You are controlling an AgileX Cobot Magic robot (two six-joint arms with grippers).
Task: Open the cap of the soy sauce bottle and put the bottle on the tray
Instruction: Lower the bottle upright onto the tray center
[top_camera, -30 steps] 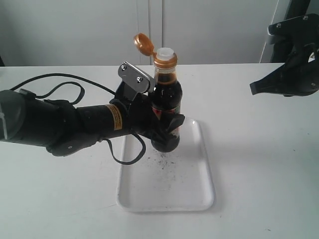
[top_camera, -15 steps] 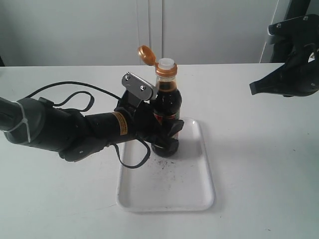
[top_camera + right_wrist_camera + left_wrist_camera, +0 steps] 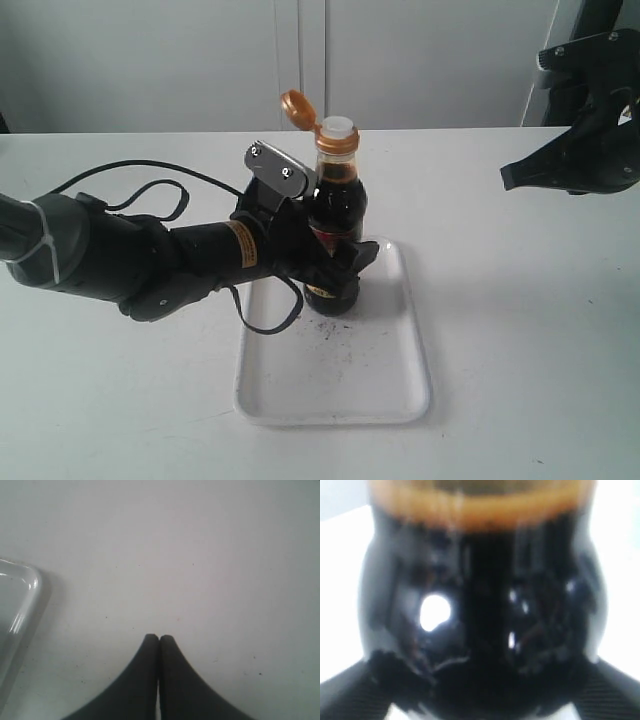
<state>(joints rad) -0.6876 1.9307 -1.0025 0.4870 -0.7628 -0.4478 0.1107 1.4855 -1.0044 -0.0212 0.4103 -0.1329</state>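
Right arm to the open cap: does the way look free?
Likely yes: bare table lies between the right gripper and the soy sauce bottle; the left gripper surrounds its body, below the cap.

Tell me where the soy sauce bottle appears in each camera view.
Exterior: bottle in the centre, upright, cap flipped open.
Left wrist: its dark body fills the picture, blurred.
Right wrist: not in it.
Shared landmark: the white tray, whose corner shows in the right wrist view.

Bright, even light; soft shadows.
Left wrist view badly blurred, glare spot on the soy sauce bottle [image 3: 485, 620].
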